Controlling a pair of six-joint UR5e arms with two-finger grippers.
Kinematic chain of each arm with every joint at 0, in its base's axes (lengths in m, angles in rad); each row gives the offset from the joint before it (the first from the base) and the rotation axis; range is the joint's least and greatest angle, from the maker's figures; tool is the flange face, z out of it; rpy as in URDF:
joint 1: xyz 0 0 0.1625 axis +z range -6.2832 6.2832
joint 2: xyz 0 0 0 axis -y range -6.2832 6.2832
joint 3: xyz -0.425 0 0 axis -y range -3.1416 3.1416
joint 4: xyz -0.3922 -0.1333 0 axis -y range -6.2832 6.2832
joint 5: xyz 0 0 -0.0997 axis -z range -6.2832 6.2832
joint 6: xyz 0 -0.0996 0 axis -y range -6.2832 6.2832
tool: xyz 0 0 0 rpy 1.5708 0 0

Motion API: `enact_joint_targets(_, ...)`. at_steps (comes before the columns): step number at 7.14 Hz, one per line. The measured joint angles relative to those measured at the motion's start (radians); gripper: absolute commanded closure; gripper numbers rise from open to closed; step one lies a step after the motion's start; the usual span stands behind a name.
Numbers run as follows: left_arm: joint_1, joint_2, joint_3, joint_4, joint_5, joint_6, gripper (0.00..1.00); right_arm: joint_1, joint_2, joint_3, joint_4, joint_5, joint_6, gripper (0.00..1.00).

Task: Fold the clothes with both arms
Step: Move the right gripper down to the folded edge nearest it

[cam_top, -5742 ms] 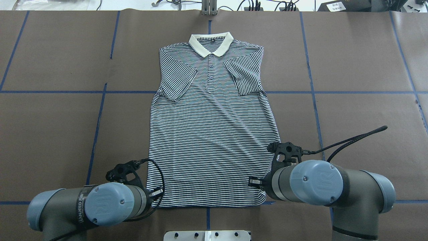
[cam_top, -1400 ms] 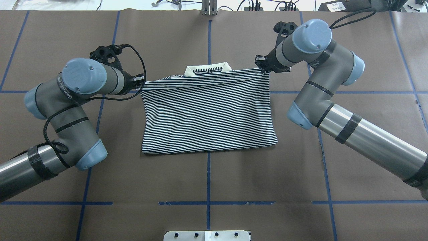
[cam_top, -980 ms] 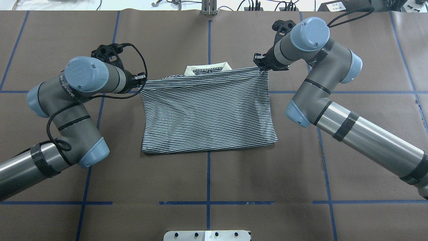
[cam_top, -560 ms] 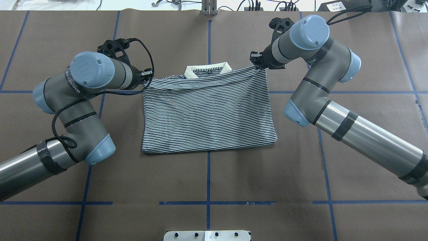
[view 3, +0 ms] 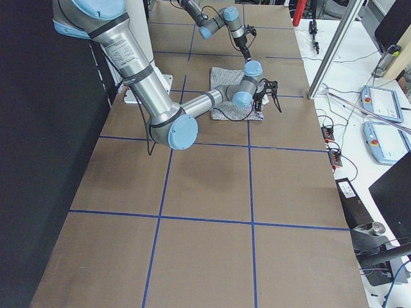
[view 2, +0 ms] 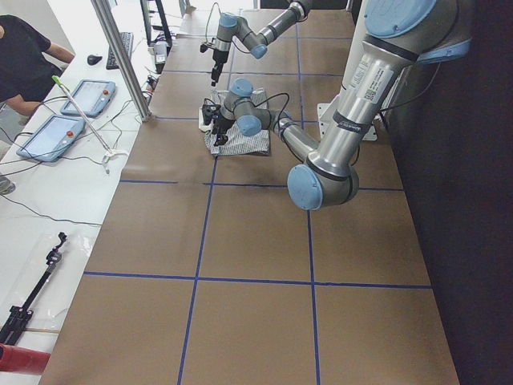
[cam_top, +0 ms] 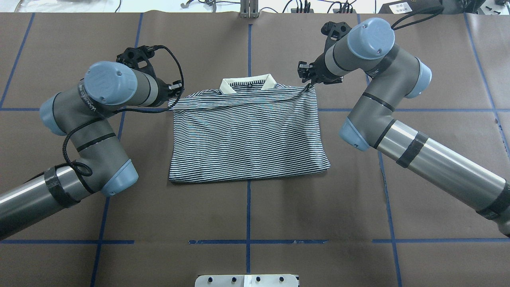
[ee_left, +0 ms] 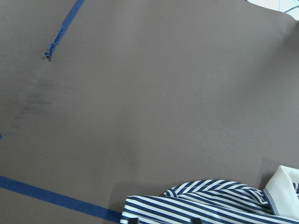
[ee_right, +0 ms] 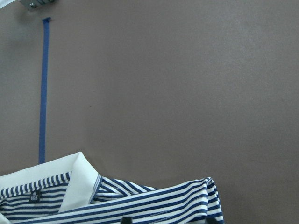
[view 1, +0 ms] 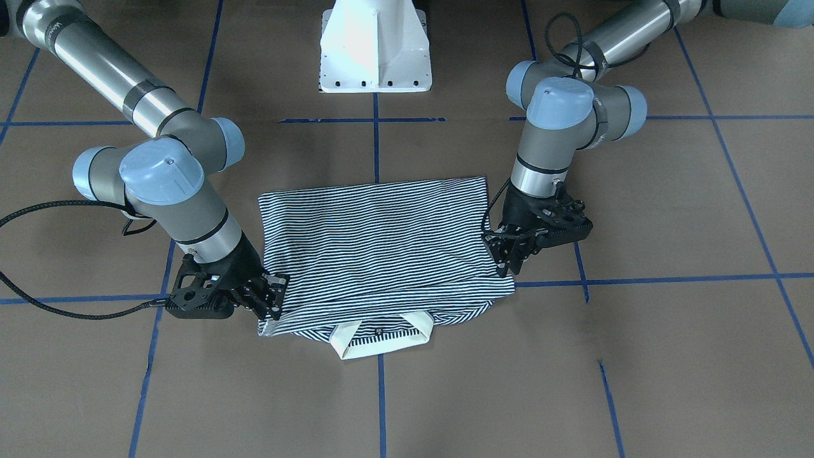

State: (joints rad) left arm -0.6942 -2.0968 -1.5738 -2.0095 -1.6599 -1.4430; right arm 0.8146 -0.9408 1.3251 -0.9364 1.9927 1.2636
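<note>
The striped polo shirt (cam_top: 247,135) lies folded in half on the brown table. Its hem is laid up near the cream collar (cam_top: 248,83), which still peeks out beyond it. My left gripper (cam_top: 177,88) hovers at the hem's left corner and my right gripper (cam_top: 305,75) at its right corner. In the front-facing view the left gripper (view 1: 509,264) and the right gripper (view 1: 275,296) both have their fingers apart, and the hem lies slack under them. Each wrist view shows striped fabric (ee_left: 210,200) (ee_right: 140,200) and part of the cream collar along its bottom edge.
The white pedestal base (view 1: 375,48) stands at the near side of the table. Blue tape lines (cam_top: 248,211) grid the brown cover. A metal post (cam_top: 249,10) and cables sit at the far edge. Tablets (view 2: 60,120) and a person (view 2: 20,56) are beyond it.
Both grippers carried the hem from the near edge up to the collar, folding the shirt in half. In the last second the taut hem sagged and settled onto the shirt.
</note>
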Motion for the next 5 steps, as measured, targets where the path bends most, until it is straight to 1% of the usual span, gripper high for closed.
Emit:
enact_joint_targets(1,0.000,0.001,-0.005,0.000,-0.001,0.001,0.00,0.003,-0.047,0.056,0.016,0.038,0.009,0.00)
enact_joint_targets(2,0.000,0.004,-0.011,0.001,-0.001,0.002,0.00,0.000,-0.127,0.162,0.008,0.057,0.034,0.00)
enact_joint_targets(3,0.001,0.008,-0.020,0.002,-0.001,0.000,0.00,-0.015,-0.216,0.277,-0.020,0.061,0.064,0.00)
enact_joint_targets(4,0.003,0.011,-0.035,0.004,-0.001,-0.004,0.00,-0.045,-0.280,0.359,-0.063,0.053,0.082,0.00)
enact_joint_targets(5,0.007,0.012,-0.058,0.008,0.000,-0.008,0.00,-0.082,-0.310,0.398,-0.111,0.034,0.093,0.00)
